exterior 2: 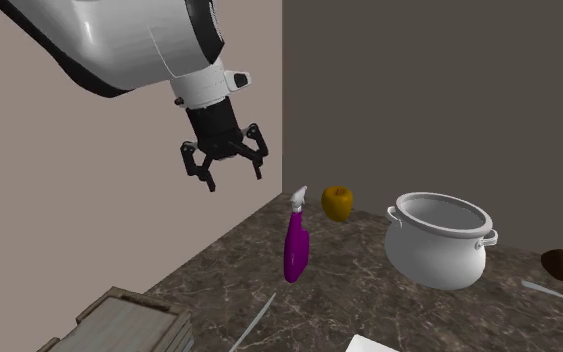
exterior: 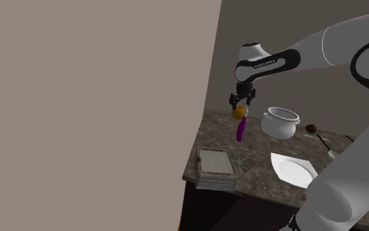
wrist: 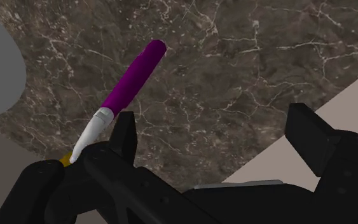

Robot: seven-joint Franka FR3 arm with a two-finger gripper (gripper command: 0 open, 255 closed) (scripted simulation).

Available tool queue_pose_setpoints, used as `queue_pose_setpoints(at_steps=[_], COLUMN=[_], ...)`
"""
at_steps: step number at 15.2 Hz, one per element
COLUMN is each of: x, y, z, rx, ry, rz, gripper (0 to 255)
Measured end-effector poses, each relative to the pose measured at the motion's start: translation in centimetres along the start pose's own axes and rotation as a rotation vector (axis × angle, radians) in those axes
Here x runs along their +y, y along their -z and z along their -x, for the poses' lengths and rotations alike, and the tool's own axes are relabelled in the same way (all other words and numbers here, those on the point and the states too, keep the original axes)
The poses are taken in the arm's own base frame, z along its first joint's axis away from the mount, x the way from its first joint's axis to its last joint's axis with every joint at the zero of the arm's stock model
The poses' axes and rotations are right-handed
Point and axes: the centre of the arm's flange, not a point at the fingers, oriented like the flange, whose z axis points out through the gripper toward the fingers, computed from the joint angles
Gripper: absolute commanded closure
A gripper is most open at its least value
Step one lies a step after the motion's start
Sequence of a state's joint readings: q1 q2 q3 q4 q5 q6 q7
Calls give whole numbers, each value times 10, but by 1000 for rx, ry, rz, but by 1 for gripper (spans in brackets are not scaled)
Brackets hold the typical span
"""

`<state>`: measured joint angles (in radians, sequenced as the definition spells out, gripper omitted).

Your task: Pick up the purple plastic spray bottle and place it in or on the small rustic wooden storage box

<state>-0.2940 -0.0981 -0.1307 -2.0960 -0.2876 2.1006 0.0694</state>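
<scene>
slim purple bottle (exterior 2: 295, 252), veined stone counter (exterior 2: 359, 295)

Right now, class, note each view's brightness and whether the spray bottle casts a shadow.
Shoulder view: dim, counter murky. Second exterior view: brighter, purple spray bottle casts no clear shadow. Wrist view: even light, no shadow beside the bottle, black hand nearly featureless.
</scene>
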Motion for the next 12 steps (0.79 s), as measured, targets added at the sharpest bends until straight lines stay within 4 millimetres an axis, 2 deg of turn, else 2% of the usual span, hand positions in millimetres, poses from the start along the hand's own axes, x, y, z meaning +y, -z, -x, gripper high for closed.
queue_pose_setpoints(at_steps=[3, 7, 9, 12], x=[23, 58, 77, 84], y=[-28, -50, -68, -85], z=[-21, -40, -49, -51], rx=[-16, -37, -48, -52], ry=[-57, -132, -168, -183], rz=[25, 58, 74, 81], gripper=[0, 0, 0, 0])
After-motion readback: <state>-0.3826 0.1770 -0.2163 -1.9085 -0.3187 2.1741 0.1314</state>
